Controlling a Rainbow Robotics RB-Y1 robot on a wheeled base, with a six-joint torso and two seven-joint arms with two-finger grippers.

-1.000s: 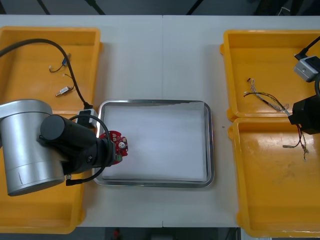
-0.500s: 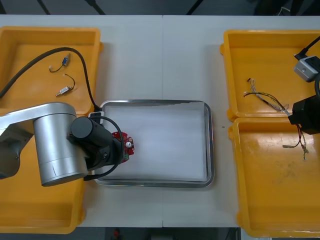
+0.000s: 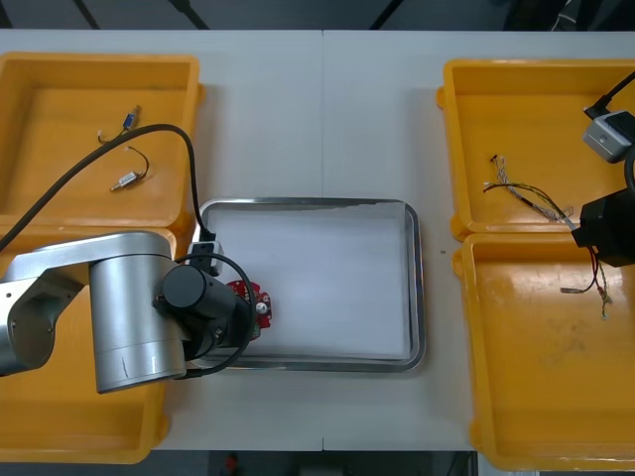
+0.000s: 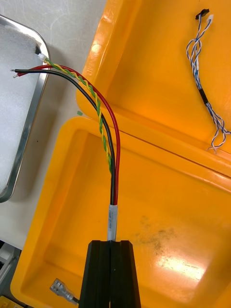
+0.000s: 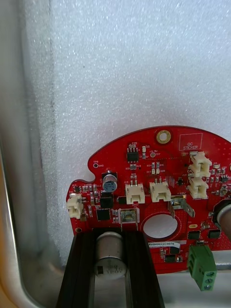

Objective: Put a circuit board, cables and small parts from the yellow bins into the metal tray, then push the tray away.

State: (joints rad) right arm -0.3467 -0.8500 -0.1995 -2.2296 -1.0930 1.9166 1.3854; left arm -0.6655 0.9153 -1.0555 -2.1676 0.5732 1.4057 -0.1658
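Front view, left jaws pinch circuit board (image 3: pixel 253 298) over tray (image 3: pixel 417 288) (by silver capacitor), right jaws pinch cables (image 4: pixel 114 187)

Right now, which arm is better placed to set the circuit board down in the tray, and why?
Left. The left gripper grips the circuit board over the tray's white inside; the right gripper holds cables over a yellow bin.
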